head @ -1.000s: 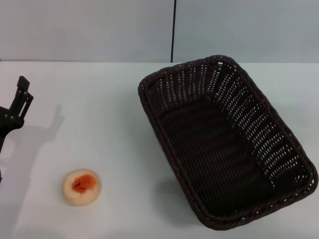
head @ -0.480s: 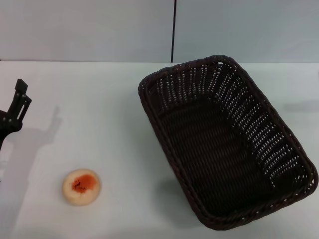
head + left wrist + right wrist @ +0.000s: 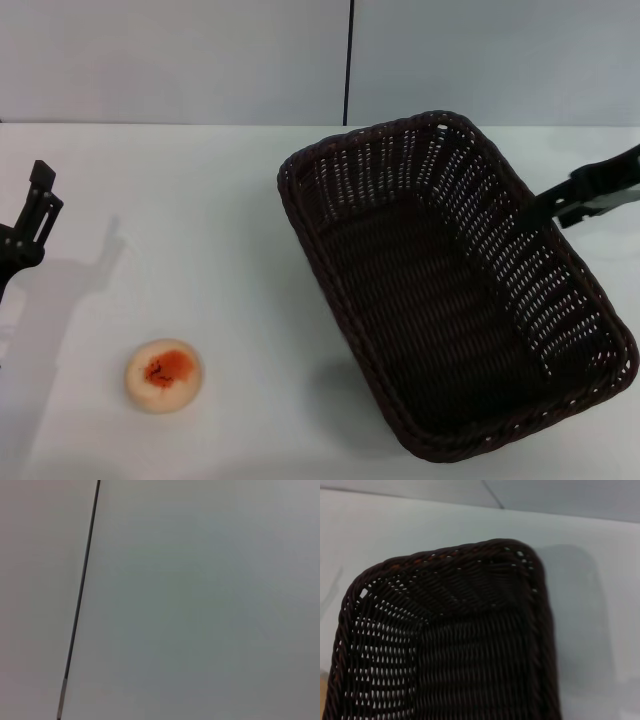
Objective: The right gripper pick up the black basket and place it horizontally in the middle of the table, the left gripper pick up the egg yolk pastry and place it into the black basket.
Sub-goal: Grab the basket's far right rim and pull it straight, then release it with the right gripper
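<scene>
The black basket point(image 3: 450, 290) lies at an angle on the right half of the white table point(image 3: 200, 200), empty. The right wrist view looks down on one of its rounded corners point(image 3: 485, 555). My right gripper point(image 3: 537, 213) reaches in from the right edge and is over the basket's right rim. The egg yolk pastry point(image 3: 164, 375) sits on the table at the front left, well apart from the basket. My left gripper point(image 3: 41, 188) is at the far left edge, raised, behind and left of the pastry. The left wrist view shows none of these things.
A grey wall with a dark vertical seam point(image 3: 348, 60) stands behind the table; the same seam point(image 3: 80, 600) shows in the left wrist view. Bare tabletop lies between the pastry and the basket.
My right gripper has come into view from the right and now reaches over the basket's right rim. My left gripper has stayed about where it was. Basket and pastry have not moved.
</scene>
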You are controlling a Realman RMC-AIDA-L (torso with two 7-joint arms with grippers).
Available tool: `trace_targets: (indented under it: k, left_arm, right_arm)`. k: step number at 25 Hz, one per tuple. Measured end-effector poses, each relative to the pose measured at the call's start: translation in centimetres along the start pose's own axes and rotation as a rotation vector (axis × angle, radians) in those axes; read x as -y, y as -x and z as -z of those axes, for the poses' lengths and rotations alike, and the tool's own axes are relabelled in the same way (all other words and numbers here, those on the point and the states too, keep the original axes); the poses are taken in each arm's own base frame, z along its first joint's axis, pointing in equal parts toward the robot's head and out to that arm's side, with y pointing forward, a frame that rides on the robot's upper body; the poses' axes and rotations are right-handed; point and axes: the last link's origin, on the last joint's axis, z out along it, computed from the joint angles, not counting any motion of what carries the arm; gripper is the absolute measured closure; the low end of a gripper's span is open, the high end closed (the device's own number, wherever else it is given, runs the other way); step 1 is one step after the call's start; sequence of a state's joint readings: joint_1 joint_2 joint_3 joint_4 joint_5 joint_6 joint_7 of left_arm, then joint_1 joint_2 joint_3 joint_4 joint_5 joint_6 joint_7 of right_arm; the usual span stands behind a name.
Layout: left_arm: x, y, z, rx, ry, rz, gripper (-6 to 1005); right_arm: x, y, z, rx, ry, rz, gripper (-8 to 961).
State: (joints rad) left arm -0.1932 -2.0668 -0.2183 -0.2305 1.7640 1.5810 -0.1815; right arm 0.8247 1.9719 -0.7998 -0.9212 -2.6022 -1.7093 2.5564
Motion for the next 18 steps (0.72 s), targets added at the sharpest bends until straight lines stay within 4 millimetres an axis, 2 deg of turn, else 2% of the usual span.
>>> trace_targets:
  k: [5, 9, 18]
  left_arm:
    - [0.1, 0.0, 0.2, 0.002, -0.003, 0.0, 174]
    - [0.2, 0.1, 0.4, 0.006, -0.01, 0.0, 175]
    - [0.4, 0.1, 1.0, 0.015, -0.027, -0.001, 175]
  right_arm:
    - [-1.2, 0.4, -2.0, -0.031, 0.001, 0.03, 329]
    - [-1.3, 0.4, -3.0, -0.056, -0.045, 0.029, 335]
    - [-1.2, 0.2, -3.8, -0.066, -0.075, 0.046, 368]
